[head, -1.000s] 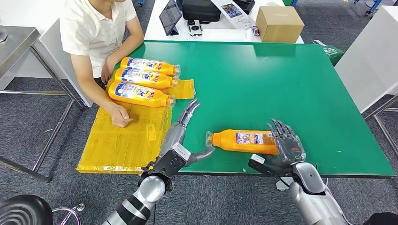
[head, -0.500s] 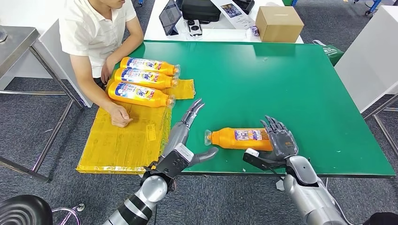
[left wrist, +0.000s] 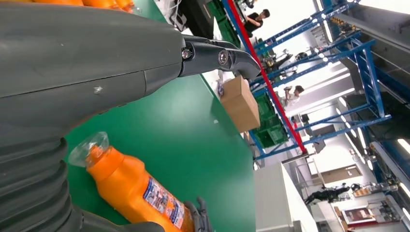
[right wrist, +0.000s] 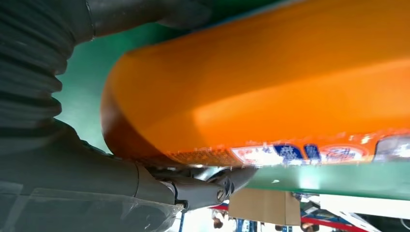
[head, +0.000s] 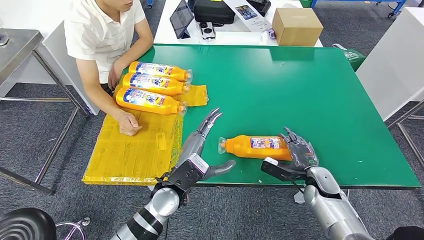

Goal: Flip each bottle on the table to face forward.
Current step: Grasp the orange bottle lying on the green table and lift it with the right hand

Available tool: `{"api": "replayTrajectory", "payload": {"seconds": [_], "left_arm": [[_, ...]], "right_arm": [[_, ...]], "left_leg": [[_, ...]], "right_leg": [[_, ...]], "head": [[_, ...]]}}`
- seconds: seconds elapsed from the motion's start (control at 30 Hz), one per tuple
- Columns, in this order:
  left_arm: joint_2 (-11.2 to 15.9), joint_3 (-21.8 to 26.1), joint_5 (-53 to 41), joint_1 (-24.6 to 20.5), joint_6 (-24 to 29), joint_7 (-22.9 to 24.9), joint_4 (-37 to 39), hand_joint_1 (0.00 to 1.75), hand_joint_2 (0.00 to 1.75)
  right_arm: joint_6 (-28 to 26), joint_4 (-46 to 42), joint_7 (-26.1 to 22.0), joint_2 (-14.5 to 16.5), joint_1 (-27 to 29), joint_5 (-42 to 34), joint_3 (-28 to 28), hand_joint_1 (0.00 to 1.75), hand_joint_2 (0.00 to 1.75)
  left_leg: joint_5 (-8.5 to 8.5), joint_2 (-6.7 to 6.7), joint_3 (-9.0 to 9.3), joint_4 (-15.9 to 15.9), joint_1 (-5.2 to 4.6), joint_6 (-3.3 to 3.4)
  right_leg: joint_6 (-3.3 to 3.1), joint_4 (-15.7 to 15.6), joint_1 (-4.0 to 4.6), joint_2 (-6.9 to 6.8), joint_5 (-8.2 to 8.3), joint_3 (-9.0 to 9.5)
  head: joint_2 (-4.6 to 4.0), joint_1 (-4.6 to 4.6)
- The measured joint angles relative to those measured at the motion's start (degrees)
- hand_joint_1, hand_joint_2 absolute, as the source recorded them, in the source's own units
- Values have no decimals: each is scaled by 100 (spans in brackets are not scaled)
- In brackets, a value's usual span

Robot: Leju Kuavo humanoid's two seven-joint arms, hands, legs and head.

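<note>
Bottle (head: pixel 255 148) lies sideways on the table, cap toward our left hand (head: pixel 200 150), whose fingers are straight and close together. Our right hand (head: pixel 299 152) grips its base.

Your left hand (head: pixel 202 145) reaches forward from the near edge, fingers (head: pixel 209 121) stretched out straight and close together, thumb (head: pixel 220 167) swung wide toward the right. It holds nothing, and up close its thumb (left wrist: pixel 217 55) juts out past the grey cover. Your right hand (head: pixel 299 152) sits lower right, wrist bent, dark fingers (head: pixel 295 140) curled over the base of the bottle (head: pixel 255 147), thumb (head: pixel 277 169) beneath the near side. From the wrist you see the grey thumb (right wrist: pixel 203 188) tucked against it. Both silver forearms rise from below.
</note>
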Motion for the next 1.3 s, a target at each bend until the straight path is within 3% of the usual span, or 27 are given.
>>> {"api": "replayTrajectory", "payload": {"seconds": [0.4, 0.57, 0.9, 1.07, 1.17, 1.3], "left_arm": [[0, -9, 34, -11, -42, 8, 0, 0, 175], [0, -10, 34, -13, -44, 9, 0, 0, 175], [0, -26, 150, -35, -93, -8, 0, 0, 175], [-50, 3, 679, 4, 11, -225, -1, 0, 175], [-176, 97, 1839, 231, -105, -294, -1, 0, 175], [-192, 143, 3138, 447, -216, -352, 49, 0, 175]], "right_arm": [[98, 198, -9, -97, -163, -50, 56, 150, 175], [100, 227, -9, -113, -179, -50, 70, 175, 175], [54, 335, -174, -209, -241, -148, 85, 175, 175], [267, 260, -959, -166, -82, -1287, -52, 175, 175], [428, -87, -1375, -12, 283, -2222, -364, 175, 175], [614, -602, -1567, 237, 675, -3030, -698, 175, 175]], "left_leg": [[1, -2, 9, 1, 0, 1], [1, -1, 10, 1, 0, 1], [1, -2, 14, 1, -1, 2], [-1, -2, 14, 1, 0, 1], [-6, -1, 8, 0, 2, 3], [-9, -2, -6, -1, 6, 4]], "right_leg": [[1, -1, 0, -1, 0, 11], [1, -1, 0, -1, 1, 11], [1, -2, -1, -1, 1, 16], [1, -2, 1, -1, 1, 17], [1, -1, 2, 0, 0, 14], [0, -1, 6, -2, -2, -1]], "head": [[0, -1], [0, 0], [0, -1], [0, 1], [0, 1], [0, -2]]}}
